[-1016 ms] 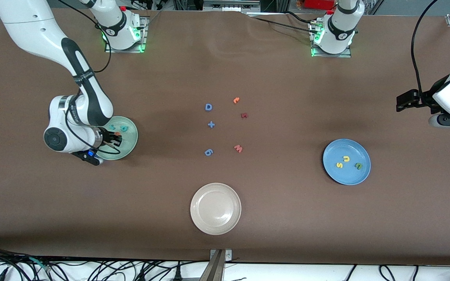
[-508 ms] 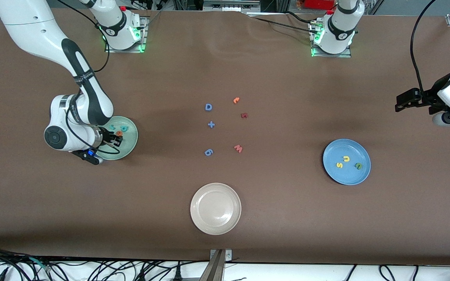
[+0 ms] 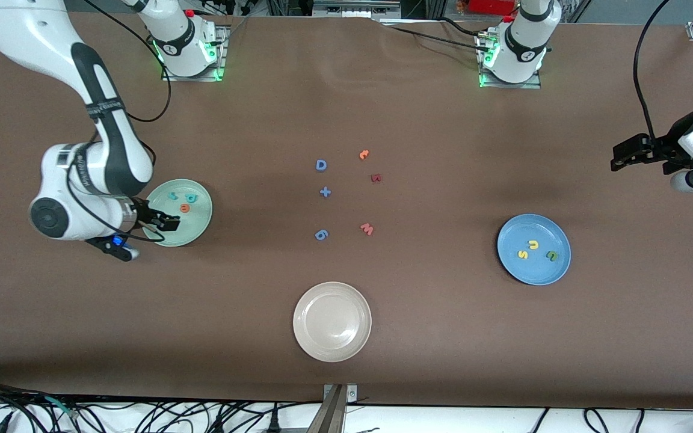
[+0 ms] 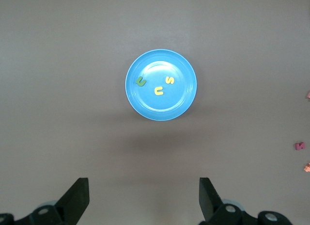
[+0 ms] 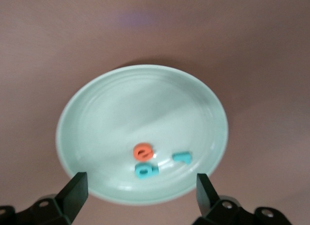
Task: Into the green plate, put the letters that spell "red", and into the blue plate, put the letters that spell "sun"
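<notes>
the beige-white plate (image 3: pixel 332 322) serves as the landmark; it sits near the table's camera-side edge, with bare brown table (image 3: pixel 455 361) all around it. toward the right arm's end from it, and farther from the camera, lies the green plate (image 3: pixel 197 231), well in from the table edge. on it rest the letters that spell "red": the teal r (image 3: pixel 172 195), the teal d (image 3: pixel 191 197) and the orange e (image 3: pixel 184 208), all three close together and inside the rim. the right gripper (image 3: pixel 165 223) hangs over the plate's camera-side part, fingers spread apart and holding nothing; in the right wrist view the e (image 5: pixel 143 150) lies loose on the plate (image 5: pixel 97 113) between the two open fingertips (image 5: pixel 75 188).

farther from the camera than the beige-white plate, in mid-table, the spare pieces lie scattered with gaps between them: a blue d (image 3: pixel 321 165), a blue plus (image 3: pixel 325 192), a blue 6 shape (image 3: pixel 321 234), an orange piece (image 3: pixel 364 154), a dark red r (image 3: pixel 376 178) and a reddish w (image 3: pixel 367 228).

toward the left arm's end from the beige-white plate sits the blue plate (image 3: pixel 518 267), with open table around it. it holds the letters that spell "sun": yellow s (image 3: pixel 523 254), yellow u (image 3: pixel 533 245), green n (image 3: pixel 553 256). the left gripper (image 3: pixel 623 156) waits in the air over the table's end, fingers wide apart and empty.
</notes>
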### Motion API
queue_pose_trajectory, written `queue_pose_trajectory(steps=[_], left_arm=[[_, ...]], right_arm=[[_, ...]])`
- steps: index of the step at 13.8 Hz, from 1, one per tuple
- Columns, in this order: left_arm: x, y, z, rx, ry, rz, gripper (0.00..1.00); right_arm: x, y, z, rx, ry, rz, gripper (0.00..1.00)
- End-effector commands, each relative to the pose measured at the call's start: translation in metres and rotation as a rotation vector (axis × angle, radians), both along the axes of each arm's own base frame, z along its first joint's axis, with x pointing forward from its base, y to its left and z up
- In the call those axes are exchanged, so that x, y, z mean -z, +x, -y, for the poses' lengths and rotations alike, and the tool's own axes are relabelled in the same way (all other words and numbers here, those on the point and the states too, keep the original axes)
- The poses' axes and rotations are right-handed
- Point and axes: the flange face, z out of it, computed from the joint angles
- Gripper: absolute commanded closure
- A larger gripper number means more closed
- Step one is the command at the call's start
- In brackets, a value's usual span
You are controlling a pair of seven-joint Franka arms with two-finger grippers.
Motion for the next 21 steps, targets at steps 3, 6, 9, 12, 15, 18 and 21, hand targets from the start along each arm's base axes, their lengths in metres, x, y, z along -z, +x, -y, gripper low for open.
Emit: queue_pose_trajectory(steps=[3, 6, 9, 12, 15, 18, 21], left_arm=[[-0.011, -0.003, 0.008, -0.003, -0.024, 0.011, 0.00], [-0.010, -0.003, 0.012, 0.005, -0.023, 0.003, 0.00], [-0.006, -0.001, 0.010, 0.012, -0.024, -0.003, 0.00], [-0.008, 0.000, 0.007, 0.009, -0.024, 0.004, 0.00], [-0.008, 0.001, 0.011, 0.019, -0.012, 0.005, 0.00], [-0.007, 0.001, 0.010, 0.018, -0.012, 0.003, 0.00], [-0.004, 0.003, 0.011, 0.020, -0.015, -0.003, 0.00]], right_arm=[[-0.097, 0.010, 0.003, -0.069, 0.038, 0.118, 0.01], [-0.164, 0.001, 0.022, -0.164, 0.060, 0.195, 0.01], [-0.221, -0.012, 0.034, -0.173, 0.041, 0.279, 0.01], [-0.246, -0.016, 0.035, -0.230, 0.006, 0.339, 0.01], [-0.268, -0.027, 0.037, -0.270, -0.038, 0.367, 0.01], [-0.271, -0.028, 0.027, -0.291, -0.038, 0.375, 0.01], [-0.275, -0.030, 0.013, -0.319, -0.040, 0.379, 0.01]])
